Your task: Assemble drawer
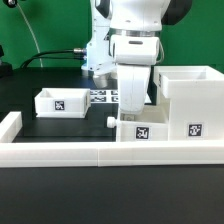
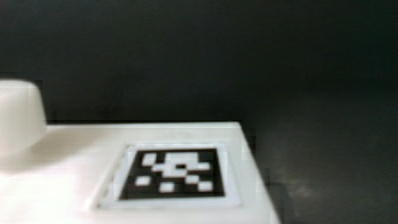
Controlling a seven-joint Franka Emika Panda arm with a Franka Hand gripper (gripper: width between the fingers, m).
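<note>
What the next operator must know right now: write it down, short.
Gripper: low over the near tray, fingers hidden, open or shut unclear.
Near tray: by the front rail, knob toward the exterior view's left, next to the case; whether it has entered is unclear.
Other tray: loose on the table, apart, toward the exterior view's left.
Done: nothing visibly seated.
Left: seat both trays in the case.

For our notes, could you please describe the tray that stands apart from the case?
On the black table, look to the exterior view's left of the arm. A small open-top tray stands there alone; the other tray sits by the case.
</note>
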